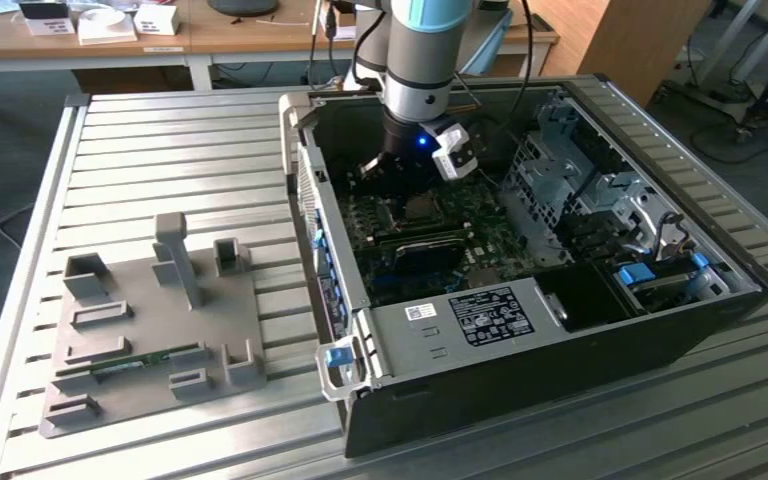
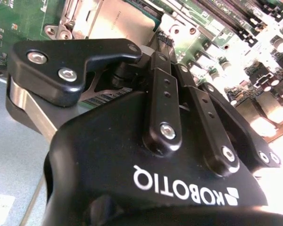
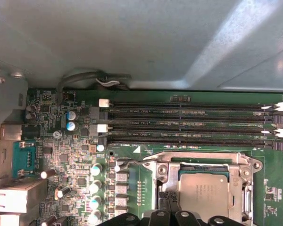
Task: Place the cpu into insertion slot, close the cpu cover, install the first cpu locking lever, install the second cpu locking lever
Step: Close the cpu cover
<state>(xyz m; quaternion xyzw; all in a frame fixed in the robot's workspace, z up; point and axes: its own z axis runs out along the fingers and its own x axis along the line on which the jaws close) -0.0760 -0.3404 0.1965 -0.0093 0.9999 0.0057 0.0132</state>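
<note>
The cpu (image 3: 205, 195), a flat, pale silvery-tan square, sits in the insertion slot (image 1: 406, 206). The cpu cover (image 3: 203, 159), a thin silvery frame, appears to lie flat around it. In the exterior view the slot is at about five o'clock from the gripper (image 3: 170, 215), inside the open computer case (image 1: 518, 400). The gripper hangs just beside the chip's edge, its fingers drawn together with nothing seen between them. The chip is likely light, stiff and fragile, best held by opposite edges. The cover looks like springy sheet metal, to be pressed on its frame, never on the chip.
</note>
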